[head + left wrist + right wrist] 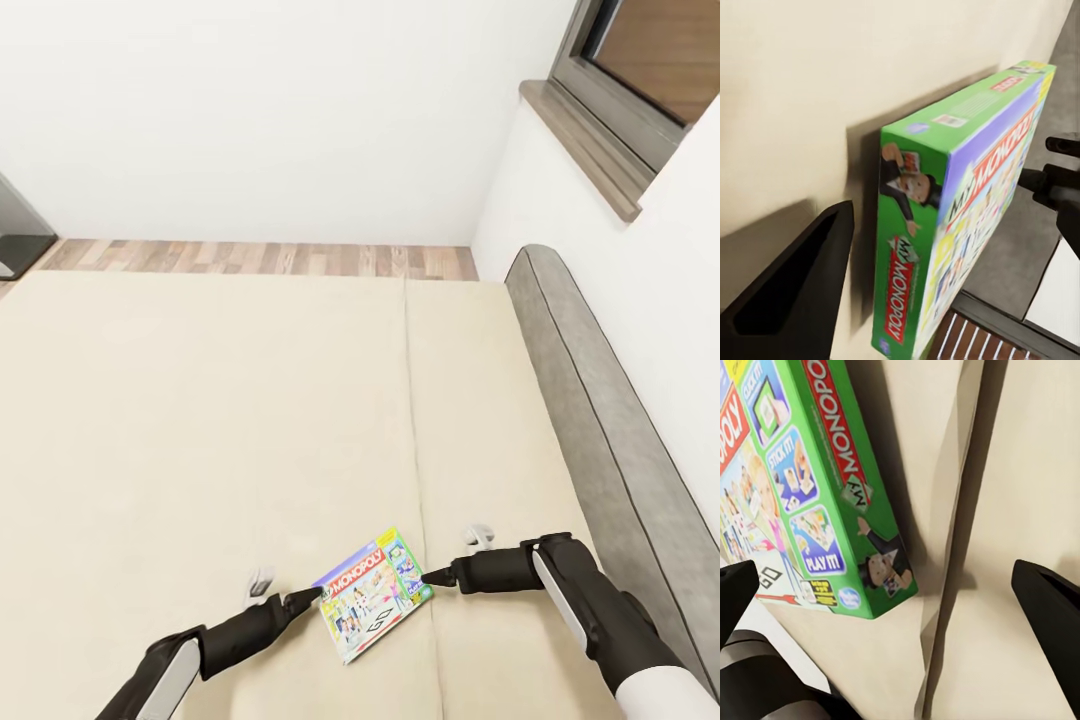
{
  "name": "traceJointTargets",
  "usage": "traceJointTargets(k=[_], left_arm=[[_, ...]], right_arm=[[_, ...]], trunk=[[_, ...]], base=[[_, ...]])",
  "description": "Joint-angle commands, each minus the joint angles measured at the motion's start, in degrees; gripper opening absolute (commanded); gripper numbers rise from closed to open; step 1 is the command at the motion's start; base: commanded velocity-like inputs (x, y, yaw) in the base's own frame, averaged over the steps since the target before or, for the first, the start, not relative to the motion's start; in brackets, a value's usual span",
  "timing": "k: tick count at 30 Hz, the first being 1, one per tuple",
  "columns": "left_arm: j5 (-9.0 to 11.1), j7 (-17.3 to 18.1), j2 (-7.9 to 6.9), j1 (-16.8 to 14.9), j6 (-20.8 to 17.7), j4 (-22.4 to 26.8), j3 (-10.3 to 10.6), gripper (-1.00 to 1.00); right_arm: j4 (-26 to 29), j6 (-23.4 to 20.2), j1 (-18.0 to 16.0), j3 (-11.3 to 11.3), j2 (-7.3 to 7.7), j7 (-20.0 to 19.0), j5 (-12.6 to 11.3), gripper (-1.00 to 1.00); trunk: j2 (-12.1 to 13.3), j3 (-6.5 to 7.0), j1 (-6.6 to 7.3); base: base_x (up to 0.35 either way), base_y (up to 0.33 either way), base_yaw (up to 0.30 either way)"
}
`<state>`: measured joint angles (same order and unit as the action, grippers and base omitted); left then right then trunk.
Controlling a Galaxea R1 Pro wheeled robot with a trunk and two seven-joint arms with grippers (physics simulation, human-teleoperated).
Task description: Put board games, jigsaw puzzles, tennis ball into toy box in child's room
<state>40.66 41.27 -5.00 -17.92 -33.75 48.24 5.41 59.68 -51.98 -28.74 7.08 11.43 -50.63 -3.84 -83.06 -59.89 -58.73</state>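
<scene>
Down at the near edge of the bed (200, 400), a board game (372, 594) with a green rim and a "Monopoly" print lies on the cream cover, turned at an angle to the bed's sides. It sits just left of the seam that runs up the cover.

Both arms reach in toward the box from opposite sides. The left end effector (305, 598) has its dark tip at the box's left corner, touching it or nearly so. In the left wrist view one dark finger (795, 292) stands just beside the box's green side (904, 247) with a narrow shadowed gap between them; its partner finger is not visible, so I cannot tell how far the jaws are spread.

The right end effector (440, 577) points at the box's right corner, just beside it. In the right wrist view its two fingers stand wide apart, one (1050, 615) out over the bare cover and the other at the box's printed face, with the green corner (870, 577) lying between them; nothing is clamped.

A grey padded headboard (600, 420) borders the bed on the right, and wood-plank floor (260, 257) shows beyond it.
</scene>
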Motion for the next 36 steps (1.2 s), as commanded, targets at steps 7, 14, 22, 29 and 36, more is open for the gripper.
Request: traceJointTargets(k=[7, 14, 22, 29, 36], left_arm=[[0.35, -0.15, 0.73, -0.37, -0.28, 0.01, 0.16, 1.00], [0.30, -0.18, 1.60, -0.73, -0.27, 0.01, 0.18, 1.00], [0.24, -0.33, 2.21, -1.89, -0.28, 0.01, 0.20, 1.00], [0.22, -0.89, 2.40, -2.76, -0.36, -0.06, 0.15, 1.00], [0.22, -1.92, 2.68, -3.62, -0.36, -1.03, 0.14, 1.00]], right_arm=[[0.02, -0.23, 0.00, 0.13, 0.07, 0.27, 0.42, 1.00], [0.02, -0.23, 0.00, 0.13, 0.05, 0.27, 0.42, 1.00], [0.01, -0.23, -0.02, -0.02, -0.12, 0.25, 0.33, 1.00], [0.00, -0.18, -0.07, -0.26, -0.29, 0.25, 0.39, 1.00], [0.00, -0.11, -0.33, -0.58, -0.28, 0.22, 0.47, 1.00]], trunk=[[-0.02, -0.07, 0.00], [-0.02, -0.08, 0.00], [-0.02, -0.08, 0.00], [-0.02, -0.09, 0.00], [-0.02, -0.09, 0.00]], base=[[0.000, 0.000, 0.000], [0.000, 0.000, 0.000], [0.000, 0.000, 0.000], [0.000, 0.000, 0.000], [0.000, 0.000, 0.000]])
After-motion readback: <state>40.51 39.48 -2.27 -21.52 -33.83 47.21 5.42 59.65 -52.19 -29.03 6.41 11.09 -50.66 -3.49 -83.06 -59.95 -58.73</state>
